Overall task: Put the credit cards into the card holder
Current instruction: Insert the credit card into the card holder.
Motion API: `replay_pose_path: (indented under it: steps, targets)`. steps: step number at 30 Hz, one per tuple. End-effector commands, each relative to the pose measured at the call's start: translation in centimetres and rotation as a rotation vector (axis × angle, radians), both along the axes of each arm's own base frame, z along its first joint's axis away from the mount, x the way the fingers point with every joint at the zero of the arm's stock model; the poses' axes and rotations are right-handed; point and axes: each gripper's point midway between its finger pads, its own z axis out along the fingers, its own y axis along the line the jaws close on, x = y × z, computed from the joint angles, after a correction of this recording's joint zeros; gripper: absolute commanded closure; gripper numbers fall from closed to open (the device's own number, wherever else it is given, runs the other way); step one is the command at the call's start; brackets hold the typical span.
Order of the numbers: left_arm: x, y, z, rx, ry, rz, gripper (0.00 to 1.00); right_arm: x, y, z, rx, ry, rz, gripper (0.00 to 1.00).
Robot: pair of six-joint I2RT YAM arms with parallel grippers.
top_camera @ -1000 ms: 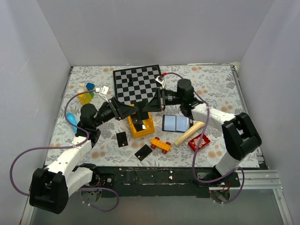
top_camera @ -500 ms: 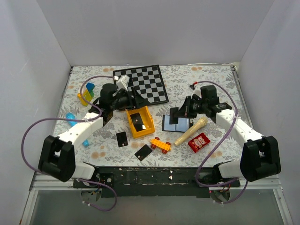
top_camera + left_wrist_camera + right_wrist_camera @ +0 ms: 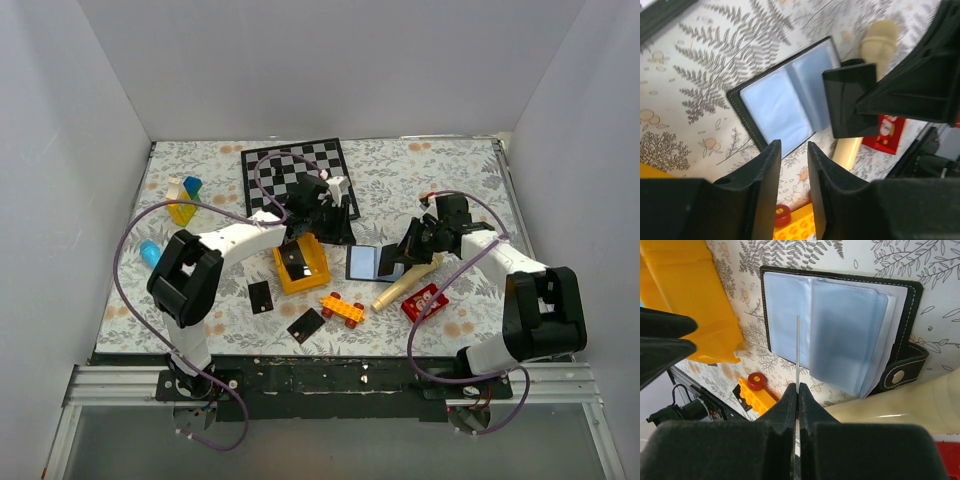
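Observation:
The card holder (image 3: 372, 262) lies open on the table with its blue-grey pockets up, also seen in the left wrist view (image 3: 782, 102) and the right wrist view (image 3: 840, 332). My right gripper (image 3: 400, 258) (image 3: 798, 387) is shut on one black credit card (image 3: 847, 102), seen edge-on (image 3: 797, 350) over the holder's pockets. My left gripper (image 3: 342, 232) (image 3: 794, 146) hovers just left of the holder, jaws a little apart with nothing between them. Two more credit cards (image 3: 260, 296) (image 3: 306, 324) lie flat on the table. Another card (image 3: 293, 260) rests inside the yellow bin.
The yellow bin (image 3: 318, 268) stands left of the holder, a chessboard (image 3: 290, 172) behind it. A wooden pestle (image 3: 405, 283), a red block (image 3: 424, 302) and a yellow wheeled brick (image 3: 342, 308) lie near the holder. Coloured blocks (image 3: 183, 198) sit at far left.
My left arm has swung right from the chessboard's left side to beside the card holder, and its jaws have narrowed. My right gripper moved well right and down with the card over the holder.

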Motion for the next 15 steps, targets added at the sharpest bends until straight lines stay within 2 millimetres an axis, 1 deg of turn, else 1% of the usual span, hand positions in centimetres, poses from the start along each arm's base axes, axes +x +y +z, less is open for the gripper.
replay_pose_path:
  steps: [1,5,6,9,15]
  targets:
    - [-0.4,0.0,-1.7,0.093,0.005,-0.02,0.74,2.0,0.1,1.0,0.023,-0.051,0.015,0.99]
    - [-0.9,-0.3,-3.4,0.121,0.035,-0.021,0.74,2.4,0.2,0.8,0.021,-0.05,0.02,0.99]
    - [-1.0,-0.3,-3.8,0.126,0.042,-0.02,0.72,2.5,0.2,0.7,0.021,-0.045,0.018,0.99]
    - [-1.2,-0.3,-4.4,0.135,0.053,-0.021,0.67,2.8,0.3,0.6,0.028,-0.047,0.016,0.99]
    - [-1.5,-0.3,-5.6,0.151,0.07,-0.025,0.66,3.2,0.6,-0.1,0.036,-0.041,0.042,0.99]
